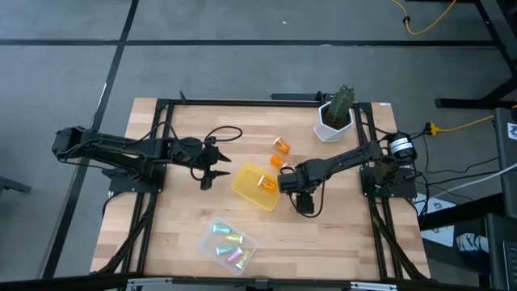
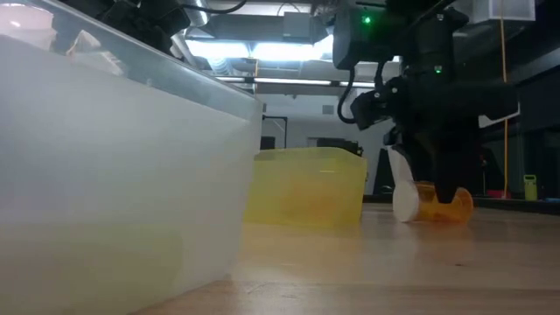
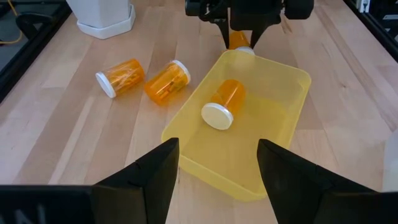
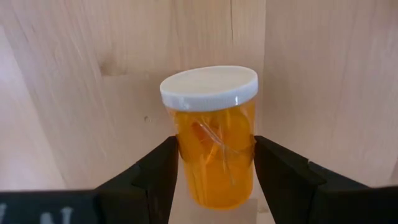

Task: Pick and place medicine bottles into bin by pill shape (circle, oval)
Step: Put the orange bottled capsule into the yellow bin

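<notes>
Four orange bottles: one [image 4: 214, 140] clamped in right gripper [image 4: 214, 168], one binned [image 3: 222, 102], two loose; left gripper [image 3: 217, 165] apart.

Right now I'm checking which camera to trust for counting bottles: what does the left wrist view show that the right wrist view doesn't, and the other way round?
Only the left wrist view shows the yellow bin with one orange bottle lying inside, two more bottles lying on the table beside it, the white pot, and the open left tool.

Only the right wrist view shows the white cap and pills of the held bottle close up.

Both show the right tool shut on that bottle.
</notes>
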